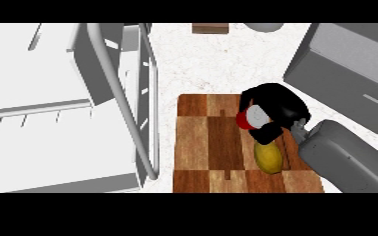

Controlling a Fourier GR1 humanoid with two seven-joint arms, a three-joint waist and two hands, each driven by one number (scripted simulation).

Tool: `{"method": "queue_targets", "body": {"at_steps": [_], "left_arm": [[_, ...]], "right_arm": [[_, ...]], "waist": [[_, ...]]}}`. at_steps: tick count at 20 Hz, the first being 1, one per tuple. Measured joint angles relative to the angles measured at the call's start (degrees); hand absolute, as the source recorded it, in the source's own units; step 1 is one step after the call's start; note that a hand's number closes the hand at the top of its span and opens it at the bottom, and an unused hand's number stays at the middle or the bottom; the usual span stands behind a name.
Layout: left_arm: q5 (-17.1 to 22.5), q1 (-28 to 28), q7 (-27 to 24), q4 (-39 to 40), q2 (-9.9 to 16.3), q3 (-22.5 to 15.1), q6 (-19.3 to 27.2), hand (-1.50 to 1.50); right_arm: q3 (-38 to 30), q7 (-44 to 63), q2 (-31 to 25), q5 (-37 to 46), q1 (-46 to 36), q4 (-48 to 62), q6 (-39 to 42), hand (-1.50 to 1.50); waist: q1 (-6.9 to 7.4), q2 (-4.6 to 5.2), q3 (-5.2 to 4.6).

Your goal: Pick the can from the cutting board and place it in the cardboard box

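Observation:
A wooden cutting board (210, 150) lies on the counter at the lower middle. My right hand (277, 107) is over the board's upper right part, with its fingers curled round a red and white can (249, 117). Only one end of the can shows past the fingers; the hand hides the remainder. I cannot tell whether the can still touches the board. A small brown box-like thing (210, 28), perhaps the cardboard box, shows at the top edge, mostly cut off. My left hand is not visible.
A yellow oval object (269, 157) lies on the board just below the hand. A white open appliance or cabinet with a long grey bar handle fills the left. A grey appliance (336, 65) stands at the right, and a pale round object (264, 26) sits at the top edge.

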Motion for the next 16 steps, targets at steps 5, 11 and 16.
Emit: {"method": "queue_targets", "body": {"at_steps": [5, 11, 16], "left_arm": [[9.1, 4.1, -6.0, -3.4, -10.3, 7.1, 11.3, 0.00], [18.1, 12.5, -6.4, -4.5, -12.5, 9.8, 6.9, 0.00], [20.3, 16.7, -9.0, -4.1, -12.5, 9.8, 5.4, 0.00]], "right_arm": [[-4.0, -10.0, -10.4, 0.4, 1.4, 3.2, -0.1, 1.50], [-9.4, -20.9, -19.5, 0.9, 0.5, 7.4, -2.3, 1.50], [-14.8, -29.2, -24.0, -0.1, -1.5, 10.4, -5.3, 1.50]], "waist": [[-5.08, 1.44, 0.59], [-9.70, 3.03, 1.17], [-12.08, 3.95, 1.20]]}}
